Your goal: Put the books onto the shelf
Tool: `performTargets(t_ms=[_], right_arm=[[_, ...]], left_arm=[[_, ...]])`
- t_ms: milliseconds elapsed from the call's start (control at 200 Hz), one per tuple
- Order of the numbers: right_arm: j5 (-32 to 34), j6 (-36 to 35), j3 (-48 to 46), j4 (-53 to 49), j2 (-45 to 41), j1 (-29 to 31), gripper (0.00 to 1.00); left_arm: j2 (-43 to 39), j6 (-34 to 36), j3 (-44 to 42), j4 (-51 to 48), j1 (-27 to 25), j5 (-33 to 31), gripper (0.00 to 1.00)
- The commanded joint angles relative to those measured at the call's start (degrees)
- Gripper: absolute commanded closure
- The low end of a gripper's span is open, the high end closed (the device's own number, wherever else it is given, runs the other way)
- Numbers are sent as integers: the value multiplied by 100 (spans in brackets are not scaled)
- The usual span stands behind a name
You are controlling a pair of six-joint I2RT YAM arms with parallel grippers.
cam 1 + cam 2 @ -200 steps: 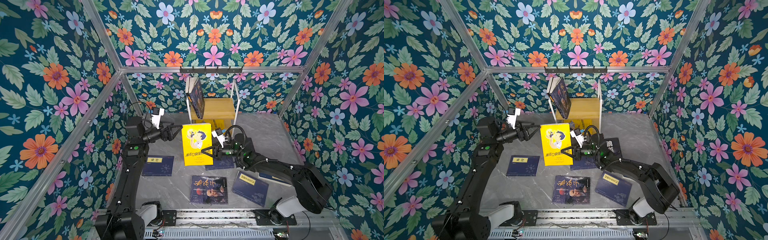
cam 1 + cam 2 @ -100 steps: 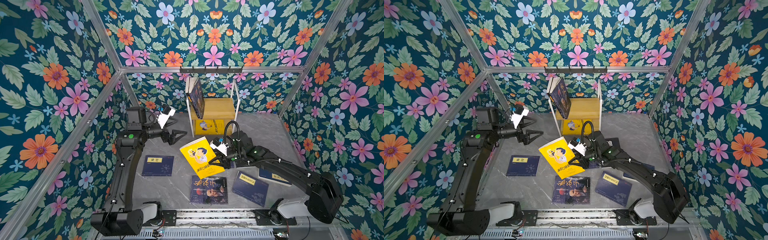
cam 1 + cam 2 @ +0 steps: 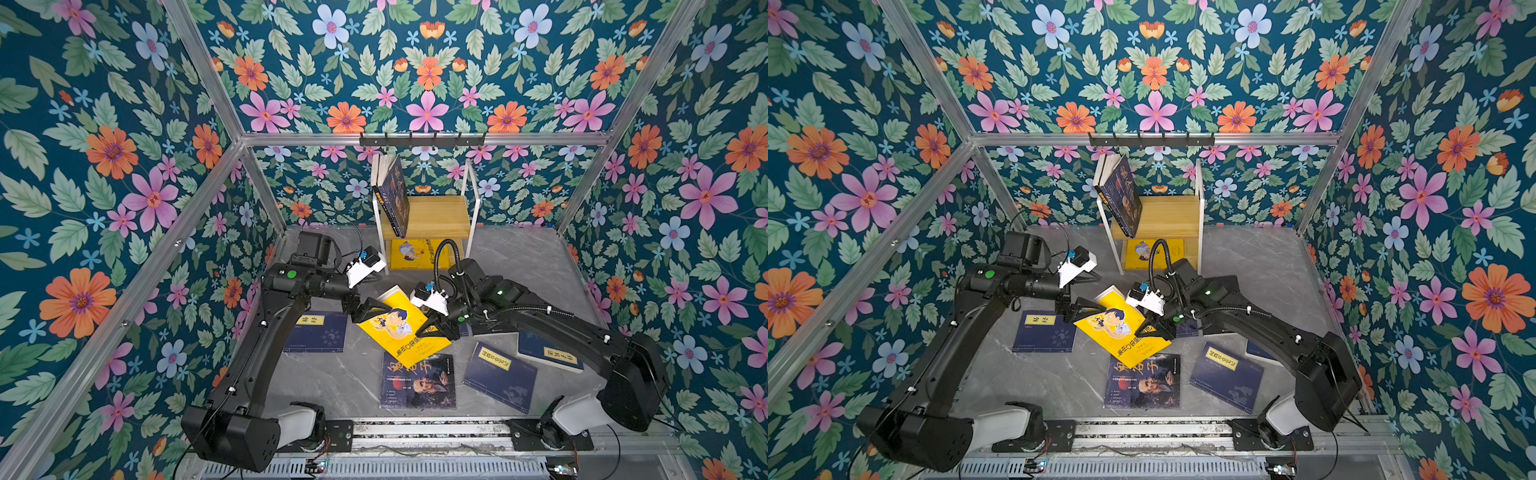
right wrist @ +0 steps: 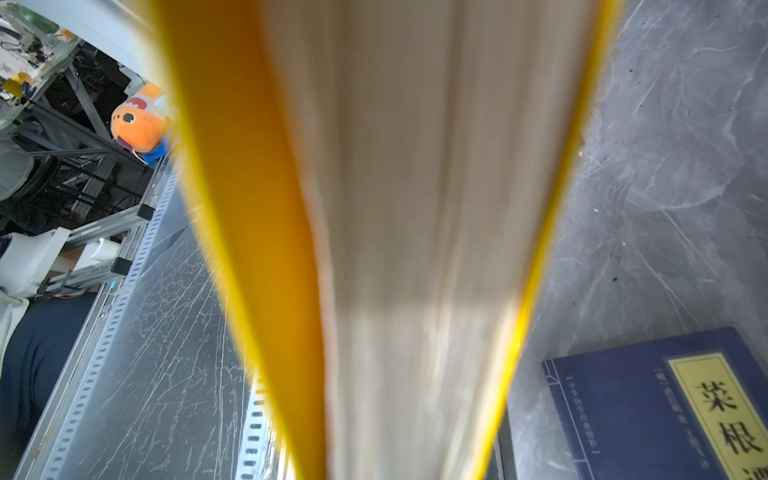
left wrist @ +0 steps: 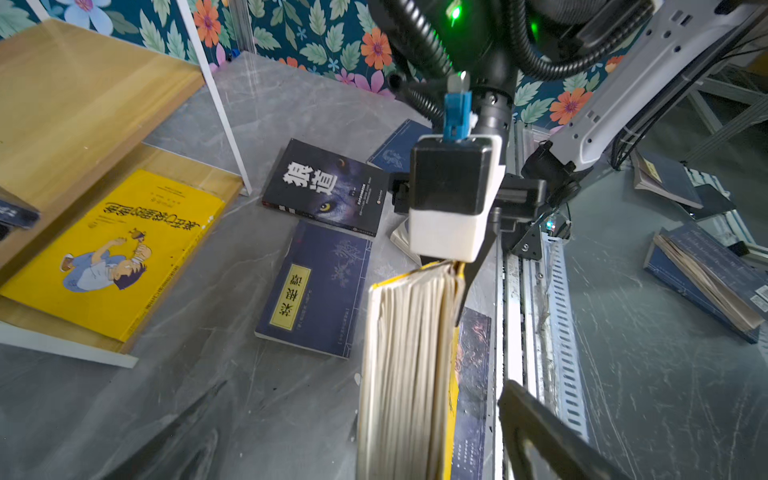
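Books [image 3: 1125, 345], two yellow: held book [image 3: 399, 332] in right hand [image 3: 429, 328], flat book [image 3: 417, 254] on shelf [image 3: 436, 210].

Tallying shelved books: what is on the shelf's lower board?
A yellow cartoon-cover book lies flat on the lower board. The upper board covers that tier's rear, so anything farther back is hidden.
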Motion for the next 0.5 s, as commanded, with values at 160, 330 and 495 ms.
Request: performTargets(t_ms=[160, 330, 495], right_arm=[[-142, -298, 178, -92, 23, 71, 100], [178, -236, 45, -43, -119, 76, 90], [986, -70, -442, 311, -567, 74, 51]], left_arm=[[-17, -127, -389, 161, -150, 314, 57], [-61, -397, -435, 390, -132, 473, 100], [-167, -866, -629, 778, -70, 393, 100]])
